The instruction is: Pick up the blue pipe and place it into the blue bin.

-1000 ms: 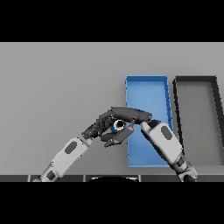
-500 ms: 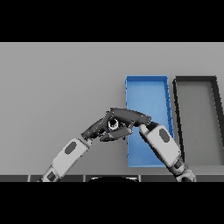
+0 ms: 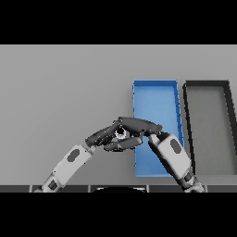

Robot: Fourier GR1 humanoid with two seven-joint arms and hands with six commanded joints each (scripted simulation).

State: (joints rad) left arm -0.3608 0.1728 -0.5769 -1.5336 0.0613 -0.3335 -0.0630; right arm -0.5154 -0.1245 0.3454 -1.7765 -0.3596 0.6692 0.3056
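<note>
Pipe (image 3: 121, 134) sits pinched between dark fingers just left of the blue bin's (image 3: 155, 88) left wall, near the middle of the grey worktop (image 3: 60, 88). Only its round end shows, a pale ring with a bluish rim; the rest is hidden by the hands.

The right hand (image 3: 136, 125) reaches leftward from its white forearm, which crosses the lower part of the blue bin. Its fingers stretch long and close together over the top of the pipe, and further dark fingers curl beneath it, so the pipe is gripped from above and below. The left hand (image 3: 99, 137) comes in from the lower left and meets the right hand at the pipe; its fingers lie against the same cluster, but which dark fingers belong to which hand cannot be told for certain, so whether the left hand is clasping the pipe or only touching it is unclear.

The blue bin stands upright and open, long side running away from the robot. A black bin (image 3: 207, 84) of like shape stands just to its right, apart from it by a narrow strip of worktop.
</note>
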